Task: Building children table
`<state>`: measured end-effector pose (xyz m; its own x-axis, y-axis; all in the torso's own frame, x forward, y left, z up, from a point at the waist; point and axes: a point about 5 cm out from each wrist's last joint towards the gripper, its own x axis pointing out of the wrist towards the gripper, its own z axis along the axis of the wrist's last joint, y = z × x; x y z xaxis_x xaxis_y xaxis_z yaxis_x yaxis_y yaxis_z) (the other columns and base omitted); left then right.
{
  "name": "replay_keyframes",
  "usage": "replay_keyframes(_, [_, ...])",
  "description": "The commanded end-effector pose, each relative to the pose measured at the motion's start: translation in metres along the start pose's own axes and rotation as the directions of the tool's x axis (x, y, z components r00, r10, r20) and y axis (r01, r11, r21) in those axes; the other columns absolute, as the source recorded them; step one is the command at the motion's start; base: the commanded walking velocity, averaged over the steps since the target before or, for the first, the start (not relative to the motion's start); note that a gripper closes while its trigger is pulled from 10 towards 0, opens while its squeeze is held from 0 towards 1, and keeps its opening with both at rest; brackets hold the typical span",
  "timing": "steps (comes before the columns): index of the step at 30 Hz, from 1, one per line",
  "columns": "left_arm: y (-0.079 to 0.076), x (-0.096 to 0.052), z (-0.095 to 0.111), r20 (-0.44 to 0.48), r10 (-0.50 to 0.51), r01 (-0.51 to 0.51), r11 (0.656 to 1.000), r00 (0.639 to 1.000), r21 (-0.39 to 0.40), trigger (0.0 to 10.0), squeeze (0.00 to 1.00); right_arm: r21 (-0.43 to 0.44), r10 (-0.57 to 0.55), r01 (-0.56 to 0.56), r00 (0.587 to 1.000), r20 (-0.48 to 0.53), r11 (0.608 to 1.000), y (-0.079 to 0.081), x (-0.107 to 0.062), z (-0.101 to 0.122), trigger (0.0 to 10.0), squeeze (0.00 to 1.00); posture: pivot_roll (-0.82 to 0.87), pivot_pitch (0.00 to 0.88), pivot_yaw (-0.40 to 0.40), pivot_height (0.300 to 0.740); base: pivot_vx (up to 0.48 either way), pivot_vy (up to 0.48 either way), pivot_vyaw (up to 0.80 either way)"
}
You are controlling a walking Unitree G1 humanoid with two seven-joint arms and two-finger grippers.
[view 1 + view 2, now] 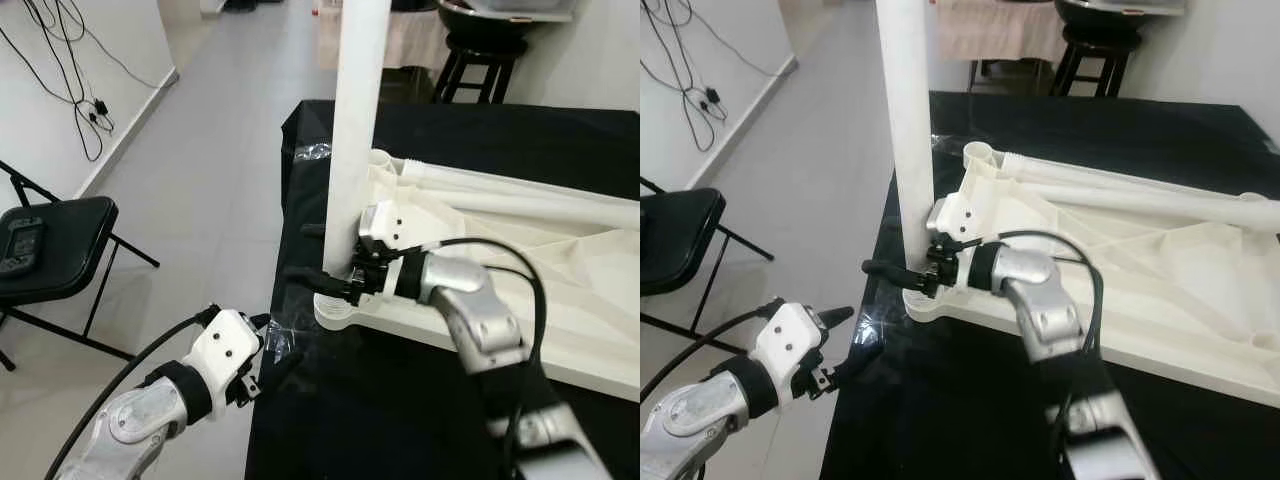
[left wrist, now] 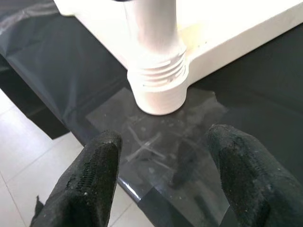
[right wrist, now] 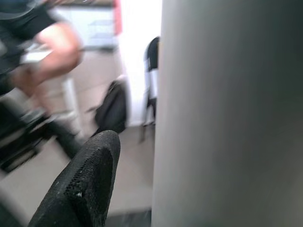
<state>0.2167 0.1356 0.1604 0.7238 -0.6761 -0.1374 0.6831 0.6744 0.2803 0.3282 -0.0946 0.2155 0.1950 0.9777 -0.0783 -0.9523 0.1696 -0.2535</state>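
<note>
Grey floor tiles run wide and bare along the left side of a tabletop draped in black cloth, its left edge falling straight to the floor. On the cloth lies an upturned white children's table, its near corner close to that edge. From the threaded socket at that corner a white leg stands upright. The right end effector reaches in from the right at the base of the leg, its black fingers set on either side of the tube and open around it just above the socket. The left end effector hovers low at the tabletop's edge, just short of the socket, with its two fingers spread and nothing between them; a clear patch of plastic film lies on the cloth beneath. Two more white legs lie along the far side of the upturned frame. Out on the floor to the left stands a black folding chair, well apart from the tabletop, and a black stool sits beyond the far edge.
</note>
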Motion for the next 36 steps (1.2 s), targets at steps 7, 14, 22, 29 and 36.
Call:
replay_keyframes(7, [-0.003, -0.006, -0.001, -0.019, -0.008, 0.008, 1.000, 1.000, -0.008, 10.0, 0.00, 0.035, 0.122, -0.121, 0.992, -0.026, 0.992, -0.007, 0.006, -0.003, 0.0, 0.00, 0.12, 0.176, -0.067, 0.740, 0.000, 0.000, 0.00])
replay_keyframes(14, [-0.005, -0.007, 0.000, -0.019, -0.010, 0.010, 1.000, 1.000, -0.008, 10.0, 0.00, 0.061, 0.088, -0.086, 0.996, -0.032, 0.994, -0.016, -0.007, -0.008, 0.0, 0.00, 0.12, 0.191, -0.073, 0.740, 0.000, 0.000, 0.00])
replay_keyframes(22, [0.006, -0.016, 0.002, -0.027, 0.021, -0.020, 1.000, 0.999, 0.010, 10.0, 0.00, 0.144, -0.799, 0.861, 0.507, -0.323, 0.488, 0.031, -0.037, -0.073, 0.0, 0.00, 0.09, 0.219, -0.079, 0.740, 0.000, 0.000, 0.00])
replay_keyframes(29, [0.009, -0.018, 0.001, -0.033, 0.021, -0.020, 1.000, 0.999, 0.014, 10.0, 0.00, 0.115, -0.794, 0.853, 0.518, -0.318, 0.510, 0.047, -0.038, -0.065, 0.0, 0.00, 0.08, 0.224, -0.069, 0.740, 0.000, 0.000, 0.00])
replay_keyframes(36, [0.008, -0.015, 0.004, -0.019, 0.033, -0.032, 0.999, 0.999, 0.013, 10.0, 0.00, 0.163, -0.623, 0.690, 0.713, -0.322, 0.705, 0.042, -0.019, -0.072, 0.0, 0.00, 0.11, 0.208, -0.091, 0.740, 0.000, 0.000, 0.00])
